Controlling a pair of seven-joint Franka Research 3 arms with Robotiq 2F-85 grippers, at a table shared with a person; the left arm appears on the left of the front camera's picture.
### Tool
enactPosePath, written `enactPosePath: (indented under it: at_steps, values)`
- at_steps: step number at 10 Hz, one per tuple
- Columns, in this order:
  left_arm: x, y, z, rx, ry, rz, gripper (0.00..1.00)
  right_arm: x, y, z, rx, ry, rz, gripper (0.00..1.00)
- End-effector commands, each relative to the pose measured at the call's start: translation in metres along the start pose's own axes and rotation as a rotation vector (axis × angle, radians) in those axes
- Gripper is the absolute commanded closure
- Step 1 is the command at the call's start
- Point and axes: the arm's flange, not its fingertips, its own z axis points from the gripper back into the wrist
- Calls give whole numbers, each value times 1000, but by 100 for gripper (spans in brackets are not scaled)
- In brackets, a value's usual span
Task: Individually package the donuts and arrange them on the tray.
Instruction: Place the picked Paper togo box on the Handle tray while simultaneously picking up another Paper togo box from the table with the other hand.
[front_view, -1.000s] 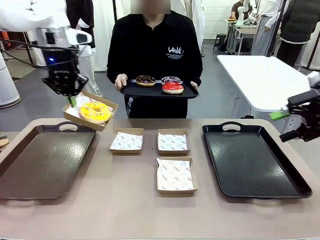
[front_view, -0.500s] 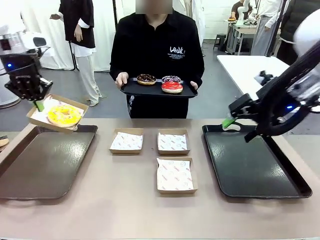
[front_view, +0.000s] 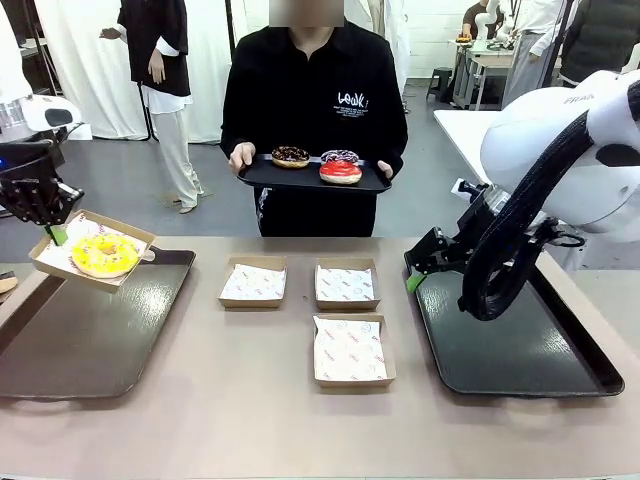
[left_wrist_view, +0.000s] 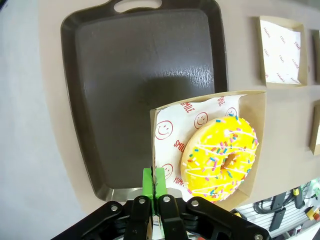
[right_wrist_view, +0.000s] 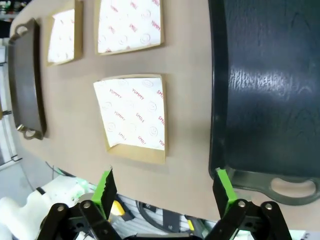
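Over the left tray (front_view: 90, 330), the left gripper (left_wrist_view: 155, 181) is pinching the rim of a paper-lined box (left_wrist_view: 257, 130) carrying the yellow donut (left_wrist_view: 220, 155). Its icing is probably soft and easily smeared, so the stiff cardboard edge is serving as the safer hold. The right gripper (right_wrist_view: 165, 184) is hovering spread wide beside the right tray (right_wrist_view: 265, 75). Three lined boxes (front_view: 350, 350) are lying empty on the table, and the person's tray (front_view: 270, 178) is bearing three more donuts (front_view: 341, 172)
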Motion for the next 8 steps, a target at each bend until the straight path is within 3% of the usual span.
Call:
enactPosePath:
  at_steps: [1,2,8]
  values:
    - [2,3,-4,21,-14,-38,99,-3,-3,4,99,30,-13,0]
    - [0,0,0,0,0,0,99,0,0,0,0,0,0,0]
    - [0,0,0,0,0,0,99,0,-2,2,18,11,6,0]
